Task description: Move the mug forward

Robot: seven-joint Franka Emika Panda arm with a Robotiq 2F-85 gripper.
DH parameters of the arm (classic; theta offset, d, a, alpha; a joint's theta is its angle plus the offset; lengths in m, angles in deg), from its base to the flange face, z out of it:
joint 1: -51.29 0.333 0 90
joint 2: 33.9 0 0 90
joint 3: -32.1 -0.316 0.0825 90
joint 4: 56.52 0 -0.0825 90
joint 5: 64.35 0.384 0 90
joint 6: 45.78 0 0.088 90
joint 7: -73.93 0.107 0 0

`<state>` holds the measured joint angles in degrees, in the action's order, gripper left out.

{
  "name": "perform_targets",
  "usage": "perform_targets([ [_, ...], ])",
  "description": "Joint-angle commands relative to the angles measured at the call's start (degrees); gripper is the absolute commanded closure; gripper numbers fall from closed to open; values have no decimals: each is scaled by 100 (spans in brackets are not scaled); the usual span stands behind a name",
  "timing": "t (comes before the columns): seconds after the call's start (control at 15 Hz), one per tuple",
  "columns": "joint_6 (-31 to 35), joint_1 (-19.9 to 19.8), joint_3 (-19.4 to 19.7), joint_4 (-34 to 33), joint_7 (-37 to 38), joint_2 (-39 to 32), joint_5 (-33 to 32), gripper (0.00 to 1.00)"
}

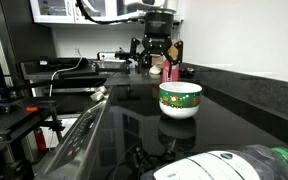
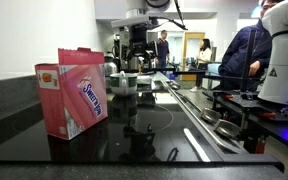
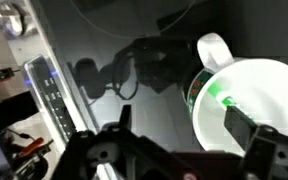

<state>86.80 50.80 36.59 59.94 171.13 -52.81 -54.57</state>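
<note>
The mug (image 1: 180, 100) is wide and bowl-shaped, with a green upper band, red and white marks and a white base. It stands upright on the black glossy counter (image 1: 234, 110). It also shows in the other exterior view (image 2: 124, 83), behind the carton. In the wrist view the mug (image 3: 259, 95) lies at the right, white inside, with its handle (image 3: 214, 48) pointing up in the picture. My gripper (image 1: 156, 58) (image 2: 134, 58) hangs above the counter beyond the mug. It is open and empty (image 3: 184, 125). Its right finger overlaps the mug's rim in the wrist view.
A pink carton (image 2: 72, 92) stands on the counter and shows small behind the gripper (image 1: 170, 69). A plastic bottle with a green cap (image 1: 234, 165) lies at the near edge. A steel appliance edge (image 1: 84, 130) borders the counter. People stand beyond, and my own arm's base stands at the right in the other exterior view.
</note>
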Motion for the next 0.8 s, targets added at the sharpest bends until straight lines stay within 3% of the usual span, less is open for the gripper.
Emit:
perform_targets([
  [0.0, -74, 85, 89, -234, 130, -278, 118, 0],
  [0.4, -202, 91, 209, -733, 110, -740, 72, 0],
  [0.73, -307, 146, 219, -1081, 85, -1051, 52, 7],
])
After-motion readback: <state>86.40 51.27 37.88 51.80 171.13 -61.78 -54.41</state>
